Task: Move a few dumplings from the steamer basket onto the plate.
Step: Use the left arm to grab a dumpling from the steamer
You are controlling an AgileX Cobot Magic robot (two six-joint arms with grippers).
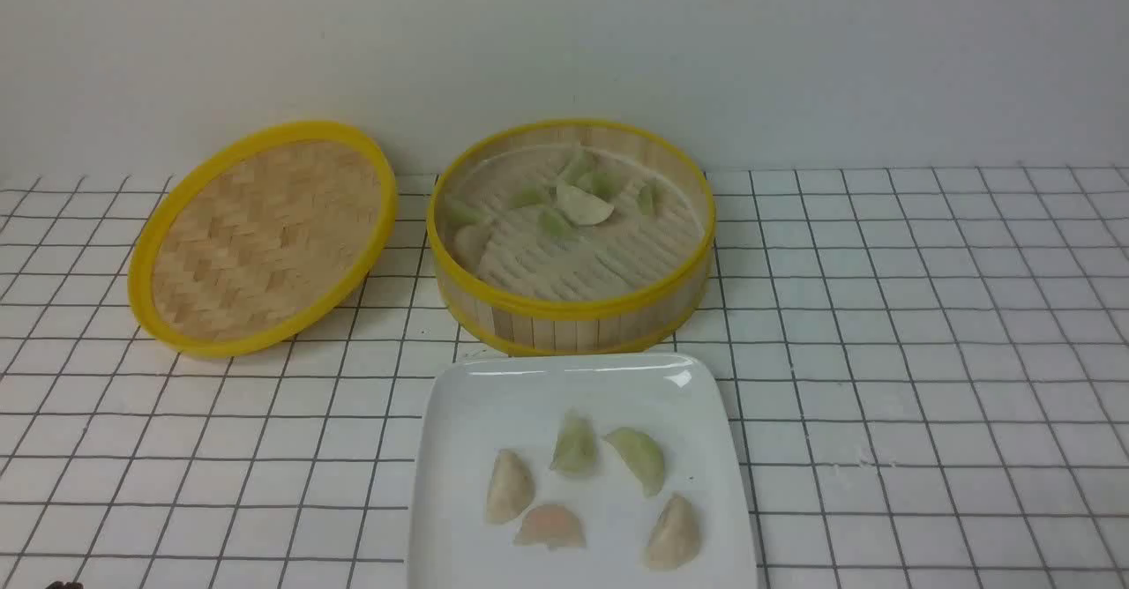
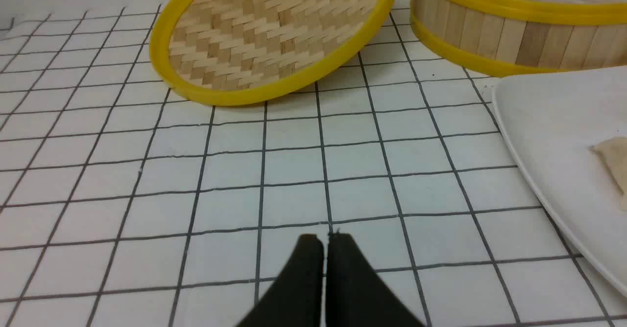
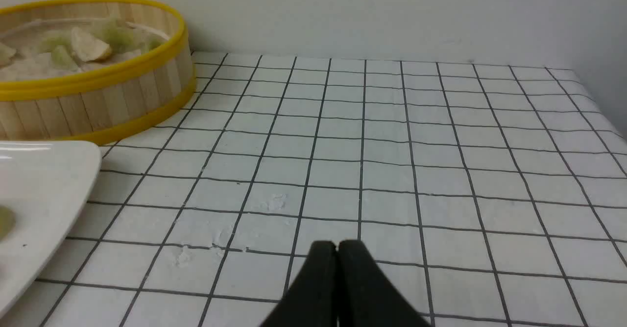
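Dumplings (image 1: pixel 637 457): five lie on the plate (image 1: pixel 494 395), none touching another. Two pale green sit on the far side, a cream one at each flank, and a pinkish one is between the cream ones. More are in the steamer basket (image 1: pixel 573 311), bunched on the far half of its slatted floor: two cream among several green. It's hazy in there, so no firm count.

Cut off / unclear:
- The plate's near edge runs out of the bottom of the front view.
- The left wrist view shows only one side of the plate plus part of a cream dumpling.
- The right wrist view shows a plate corner with a green sliver at the frame edge.
- Neither gripper shows in the front view. There's a dark speck (image 1: pixel 62 585) in its bottom-left corner; can't tell what it is.

Left gripper (image 2: pixel 324 241): tips pressed together, nothing between them, over bare tablecloth (image 2: pixel 294 170) on the plate's left. It isn't touching the cloth.
Right gripper (image 3: pixel 337 246): same, closed on nothing, over cloth on the plate's right.

Around:
- The basket is right behind the plate. The edges look very close, but contact can't be judged.
- The woven lid (image 1: pixel 265 236) with yellow rim is just left of the basket with a narrow gap, tipped with its hollow side toward the camera.
- Plain wall (image 1: pixel 564 42) behind.
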